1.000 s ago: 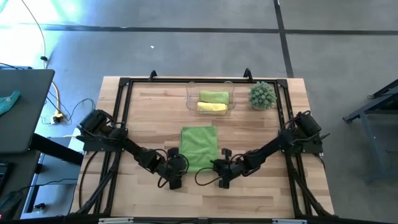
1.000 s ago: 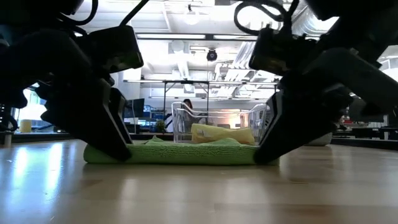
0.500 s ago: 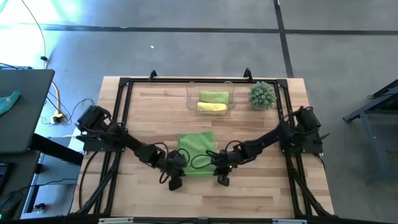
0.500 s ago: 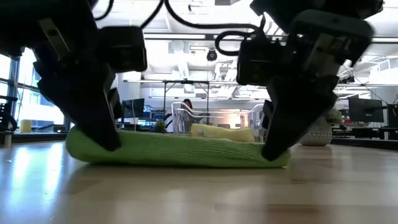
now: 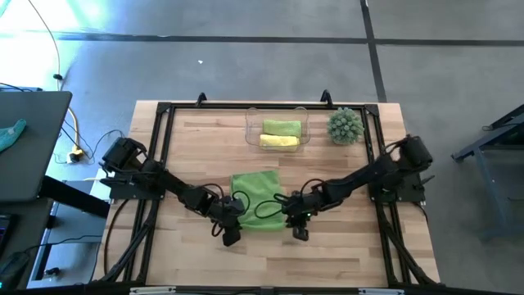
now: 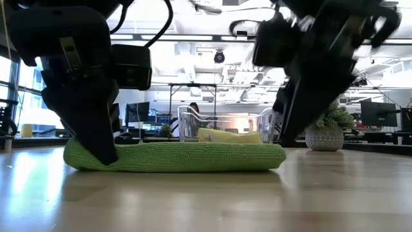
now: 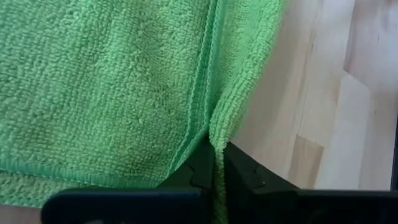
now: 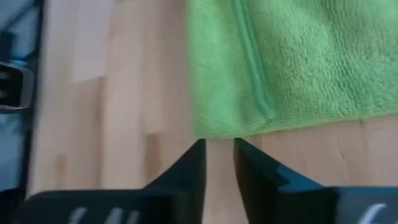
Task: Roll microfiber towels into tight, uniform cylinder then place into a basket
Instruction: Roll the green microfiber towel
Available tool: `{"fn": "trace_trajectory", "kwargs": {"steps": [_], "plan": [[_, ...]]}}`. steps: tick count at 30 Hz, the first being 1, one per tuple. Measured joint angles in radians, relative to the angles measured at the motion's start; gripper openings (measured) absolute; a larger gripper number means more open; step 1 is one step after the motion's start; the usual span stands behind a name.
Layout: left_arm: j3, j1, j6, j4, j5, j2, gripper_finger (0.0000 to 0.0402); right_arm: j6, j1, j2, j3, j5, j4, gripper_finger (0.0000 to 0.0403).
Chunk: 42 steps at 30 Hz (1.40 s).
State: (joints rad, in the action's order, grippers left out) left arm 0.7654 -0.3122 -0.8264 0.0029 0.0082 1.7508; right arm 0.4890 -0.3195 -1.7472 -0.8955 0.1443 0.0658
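- High view: green towel (image 5: 257,198) lies mid-table, near edge folded; basket (image 5: 250,131) behind holds two rolls.
- Low view: the fold sags; soft, light cloth.
- Left wrist view: left gripper (image 7: 216,163) pinches the towel's edge; a corner hold suits.
- Right wrist view: right gripper (image 8: 219,148) slightly apart, empty, just off the towel.

Both arms reach inward over the green towel (image 5: 255,197): the left gripper (image 7: 216,167) is clamped on its near-left corner, the right gripper (image 8: 219,163) parted just off its near-right corner.
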Motion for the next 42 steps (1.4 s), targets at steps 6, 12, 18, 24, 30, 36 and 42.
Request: {"fn": "trace_trajectory", "kwargs": {"steps": [6, 12, 18, 24, 30, 36, 42], "plan": [[0.000, 0.000, 0.008, 0.001, -0.001, 0.001, 0.0010, -0.139, -0.081, 0.077, -0.001, -0.070, 0.010, 0.0116], [0.000, 0.000, 0.010, 0.003, -0.006, 0.001, 0.0010, -0.579, -0.256, -0.020, -0.005, -0.356, -0.139, 0.0118], [0.000, 0.000, 0.010, 0.008, -0.010, 0.002, 0.0010, -0.626, -0.299, -0.145, -0.005, -0.692, -0.264, 0.0119], [-0.001, 0.000, 0.018, 0.013, -0.012, 0.002, 0.0010, -0.485, -0.284, -0.186, -0.005, -0.703, -0.302, 0.0131], [-0.001, 0.000, 0.018, 0.014, -0.013, 0.002, 0.0010, -0.357, -0.257, -0.186, -0.005, -0.659, -0.276, 0.0133], [-0.001, 0.000, 0.018, 0.015, -0.013, 0.003, 0.0010, -0.357, -0.237, -0.192, -0.006, -0.621, -0.254, 0.0152], [-0.001, 0.000, 0.017, 0.016, -0.013, 0.003, 0.0010, -0.305, -0.229, -0.192, -0.007, -0.601, -0.250, 0.0148]]}}
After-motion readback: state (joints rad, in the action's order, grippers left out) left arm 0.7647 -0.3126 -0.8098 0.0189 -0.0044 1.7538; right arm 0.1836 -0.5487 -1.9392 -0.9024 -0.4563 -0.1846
